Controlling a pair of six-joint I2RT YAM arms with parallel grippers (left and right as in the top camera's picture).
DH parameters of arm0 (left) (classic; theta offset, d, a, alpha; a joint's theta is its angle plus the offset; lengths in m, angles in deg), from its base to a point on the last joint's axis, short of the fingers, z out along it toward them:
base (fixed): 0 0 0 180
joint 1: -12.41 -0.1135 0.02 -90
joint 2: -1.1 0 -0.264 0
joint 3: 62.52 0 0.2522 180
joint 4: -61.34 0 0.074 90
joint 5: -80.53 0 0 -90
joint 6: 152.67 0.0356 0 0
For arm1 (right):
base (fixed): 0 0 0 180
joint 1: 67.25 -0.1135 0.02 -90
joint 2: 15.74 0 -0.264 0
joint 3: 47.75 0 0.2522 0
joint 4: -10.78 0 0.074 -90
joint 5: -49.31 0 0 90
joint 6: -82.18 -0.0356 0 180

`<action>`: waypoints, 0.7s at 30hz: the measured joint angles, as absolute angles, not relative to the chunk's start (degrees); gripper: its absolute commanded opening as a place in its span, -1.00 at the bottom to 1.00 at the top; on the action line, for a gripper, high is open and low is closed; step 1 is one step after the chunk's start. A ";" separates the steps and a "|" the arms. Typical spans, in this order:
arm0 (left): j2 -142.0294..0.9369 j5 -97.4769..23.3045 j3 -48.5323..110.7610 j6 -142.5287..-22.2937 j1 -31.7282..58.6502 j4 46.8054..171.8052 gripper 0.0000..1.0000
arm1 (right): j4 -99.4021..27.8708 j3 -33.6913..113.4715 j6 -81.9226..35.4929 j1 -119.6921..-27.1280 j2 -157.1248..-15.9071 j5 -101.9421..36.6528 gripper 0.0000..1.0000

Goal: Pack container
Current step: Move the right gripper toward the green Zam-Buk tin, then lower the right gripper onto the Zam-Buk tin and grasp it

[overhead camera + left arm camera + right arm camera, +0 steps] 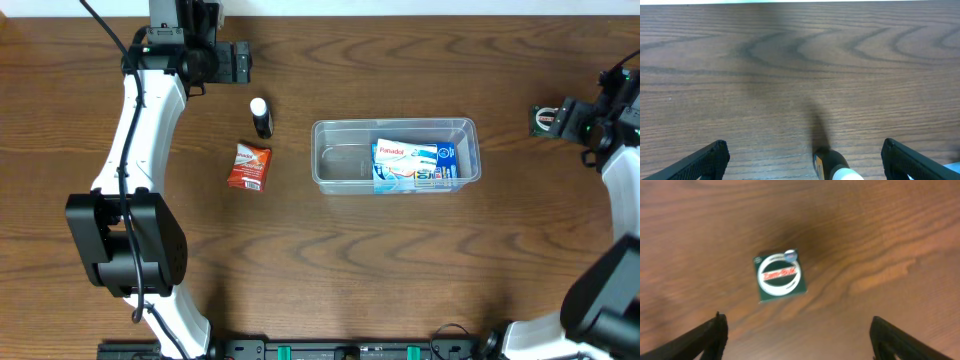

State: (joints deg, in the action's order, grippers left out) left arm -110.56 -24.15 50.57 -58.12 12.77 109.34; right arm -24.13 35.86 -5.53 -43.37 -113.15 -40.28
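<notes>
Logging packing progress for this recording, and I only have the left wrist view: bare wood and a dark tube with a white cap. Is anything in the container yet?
Observer: Yes. Overhead, the clear container holds a blue and white carton in its right half.
Operator: What is outside it?
Observer: Besides your tube, a red packet lies left of the container, apart from it.
Operator: And the right arm?
Observer: Its tool is open, with a green square box lying ahead of its fingers, untouched.
</notes>
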 measured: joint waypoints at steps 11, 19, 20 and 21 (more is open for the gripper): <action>-110.56 -24.15 50.59 -58.12 12.77 109.32 0.96 | -13.42 35.81 7.38 -42.60 -124.78 -34.19 0.99; -110.56 -24.15 50.59 -58.12 12.77 109.32 0.96 | -6.90 35.81 10.01 -42.56 -130.94 -31.83 0.98; -110.56 -24.15 50.59 -58.12 12.77 109.34 0.96 | -6.47 35.81 10.07 -42.56 -131.40 -31.67 0.99; -110.56 -24.15 50.57 -58.12 12.77 109.32 0.96 | -6.09 35.81 10.25 -42.56 -131.71 -31.56 0.99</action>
State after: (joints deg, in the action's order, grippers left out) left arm -110.56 -24.15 50.57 -58.12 12.77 109.32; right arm -6.09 35.81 10.25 -42.56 -131.71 -31.56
